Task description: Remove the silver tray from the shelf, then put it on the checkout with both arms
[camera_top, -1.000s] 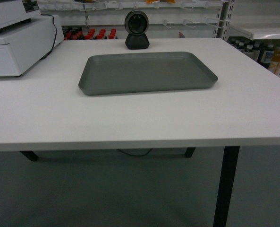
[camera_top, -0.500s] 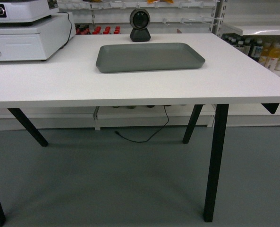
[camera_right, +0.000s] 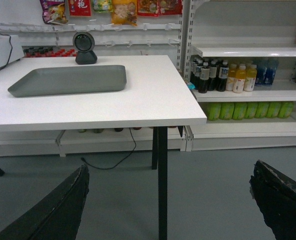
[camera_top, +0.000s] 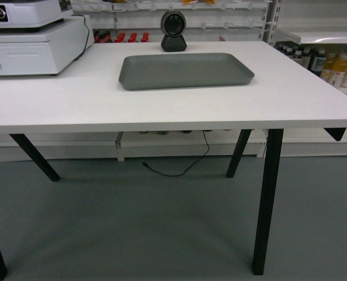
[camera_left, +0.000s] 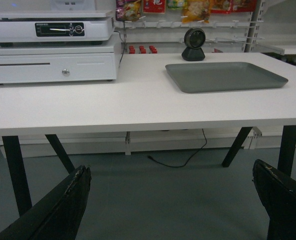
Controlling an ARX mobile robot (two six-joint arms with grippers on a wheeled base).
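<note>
Tray point(camera_top: 185, 71) lies flat on the checkout point(camera_top: 161, 105) near the scanner point(camera_top: 173, 30) (nothing touching it), both grippers point(camera_left: 172, 205) point(camera_right: 167, 202) spread wide, empty and low, so only a bump against the table might shift it.

Matte grey-silver tray point(camera_top: 185, 71), plain, on white table point(camera_top: 161, 108) with black legs; black round device point(camera_top: 174, 31) at far edge; white cash drawer point(camera_top: 35, 50) far left; grey floor point(camera_top: 161, 222); black end effector fingers point(camera_left: 63, 210).
</note>
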